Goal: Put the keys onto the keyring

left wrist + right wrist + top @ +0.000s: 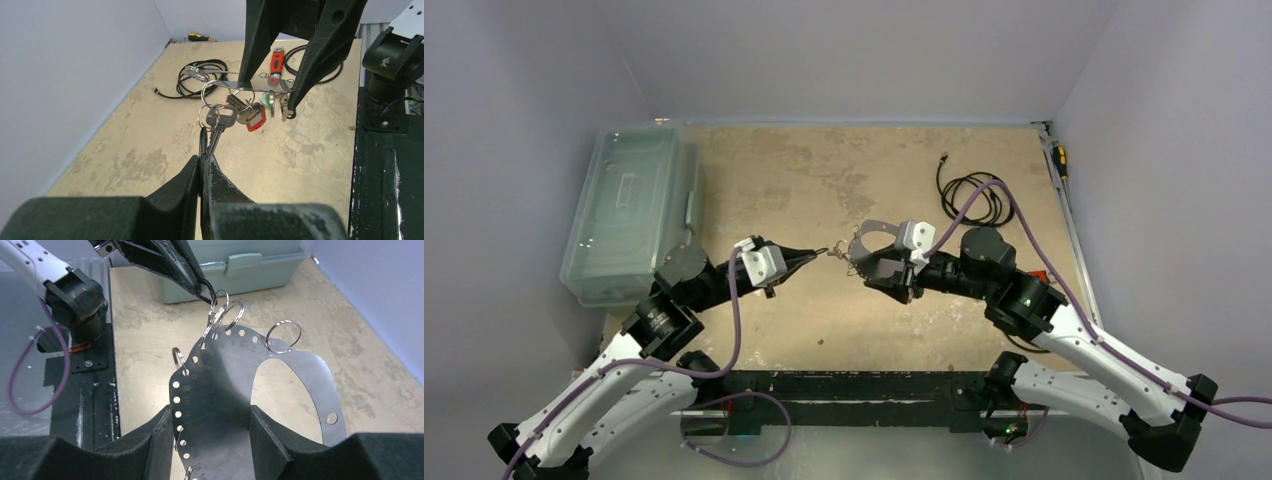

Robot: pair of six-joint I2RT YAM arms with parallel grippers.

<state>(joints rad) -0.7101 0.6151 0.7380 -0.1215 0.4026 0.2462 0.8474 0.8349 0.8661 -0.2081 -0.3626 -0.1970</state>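
Centrally, left gripper (pixel 204 159) pinches a small silver key (pixel 220 119) linked to the flat silver holed keyring (pixel 235 385) clamped in right gripper (pixel 212 421).

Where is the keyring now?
The flat silver perforated metal keyring is clamped in the right tool, centre of the top view, opposite the left tool pinching a silver key.

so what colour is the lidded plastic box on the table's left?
Translucent pale green lidded plastic box; best in top external view.
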